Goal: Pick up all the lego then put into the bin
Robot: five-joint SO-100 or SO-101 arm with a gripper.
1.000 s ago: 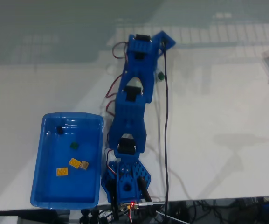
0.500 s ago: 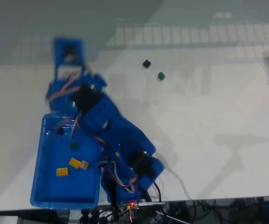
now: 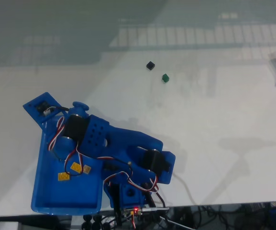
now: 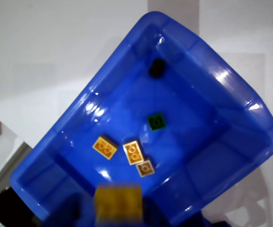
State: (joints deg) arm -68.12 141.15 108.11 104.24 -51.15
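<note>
The arm had swung left from the far bricks; its gripper [image 4: 118, 204] hovered over the bin [image 4: 221, 80], releasing a yellow brick [image 4: 118, 201].

Arm [image 3: 123, 143]: you see it folded low in the fixed view, reaching from its base at the bottom edge toward ten o'clock.
Wrist [image 3: 73, 129]: it sits at the far end of that reach, with red and white wires looping round it.
Gripper [image 4: 118, 208]: in your wrist view it enters from six o'clock, blurred, its jaws opening around a yellow-orange brick [image 4: 118, 201].
</note>
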